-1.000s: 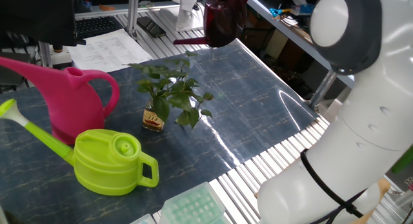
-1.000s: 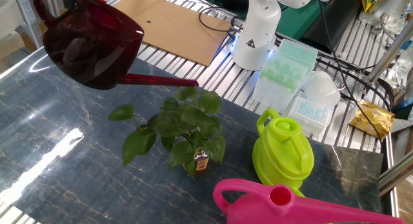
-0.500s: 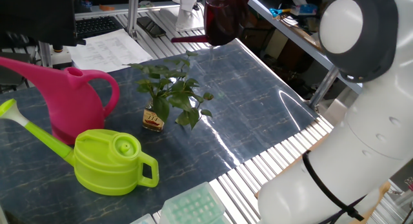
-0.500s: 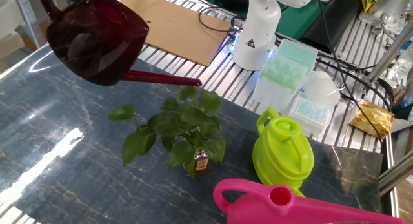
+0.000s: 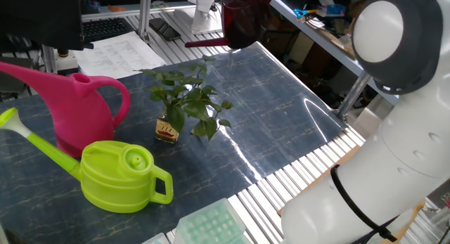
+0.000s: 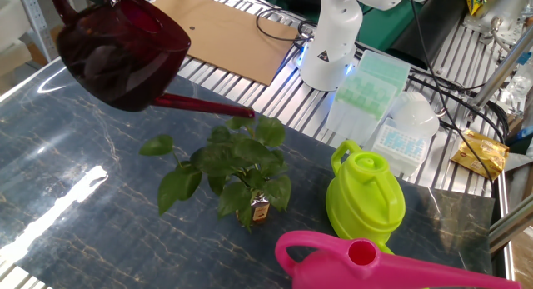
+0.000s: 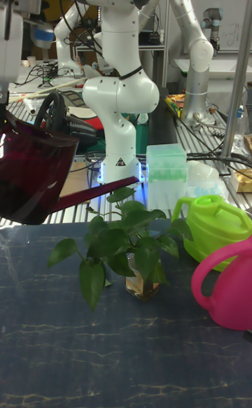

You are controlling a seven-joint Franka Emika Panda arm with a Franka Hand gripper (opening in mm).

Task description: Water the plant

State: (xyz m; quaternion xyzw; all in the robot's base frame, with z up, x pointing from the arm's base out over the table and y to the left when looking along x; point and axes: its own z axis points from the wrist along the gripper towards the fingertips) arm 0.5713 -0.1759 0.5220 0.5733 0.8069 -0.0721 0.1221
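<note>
Maroon watering can [image 6: 118, 60] hangs tilted, spout above the plant [image 6: 233, 166] in its bottle; fingers' grip cannot be told

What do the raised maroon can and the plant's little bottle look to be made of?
Maroon watering can: likely translucent glossy plastic, since light passes through its tinted walls. Plant's bottle: apparently clear glass, with liquid and stems visible inside and a yellow-brown label.

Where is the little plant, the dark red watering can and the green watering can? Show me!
plant [image 6: 241, 160], the other fixed view, on its leaves.
dark red watering can [image 6: 117, 52], the other fixed view, on its body.
green watering can [image 5: 116, 177], one fixed view, on its round body.
</note>
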